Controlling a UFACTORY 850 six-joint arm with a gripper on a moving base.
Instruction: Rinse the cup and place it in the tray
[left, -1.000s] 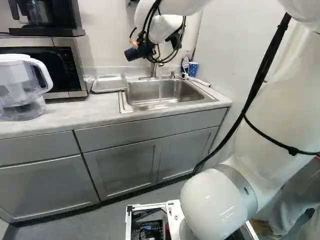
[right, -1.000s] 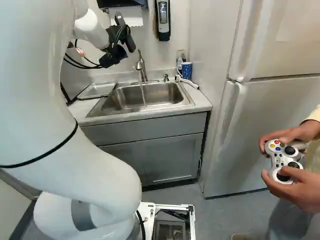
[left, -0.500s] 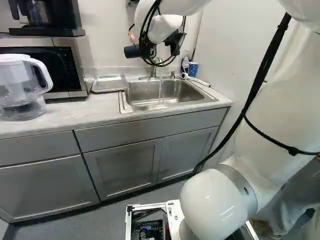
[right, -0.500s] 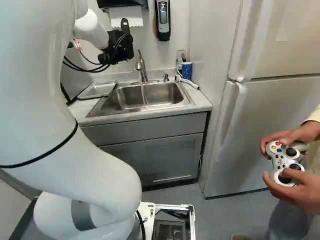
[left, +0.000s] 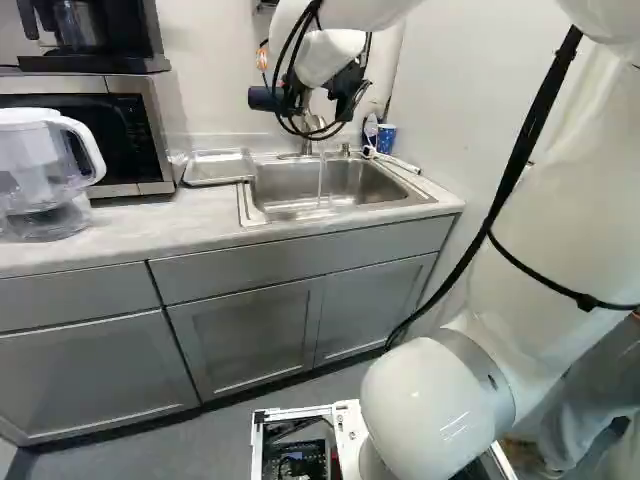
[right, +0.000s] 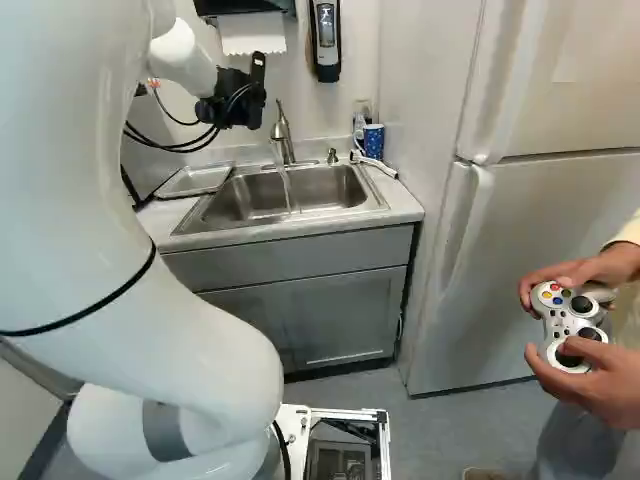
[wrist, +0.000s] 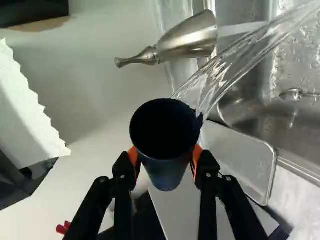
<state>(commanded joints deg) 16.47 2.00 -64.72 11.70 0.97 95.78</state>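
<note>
In the right base view my gripper hangs above and left of the faucet. In the wrist view the gripper is shut on a dark blue cup, an orange pad on either side and the round mouth towards the camera. The cup's inside is dark. Running water shows right beside the cup's rim; whether it touches the cup I cannot tell. Water also falls into the steel sink. A shallow tray lies on the counter beside the sink.
A blue patterned cup stands at the sink's back corner. A paper towel and a wall dispenser hang behind. A pitcher and microwave are on the counter, a fridge beside it.
My wrist has turned and the gripper has tipped up slightly, the cup moving with it. The falling water still lands in about the same spot in the sink. The base has stayed still.
</note>
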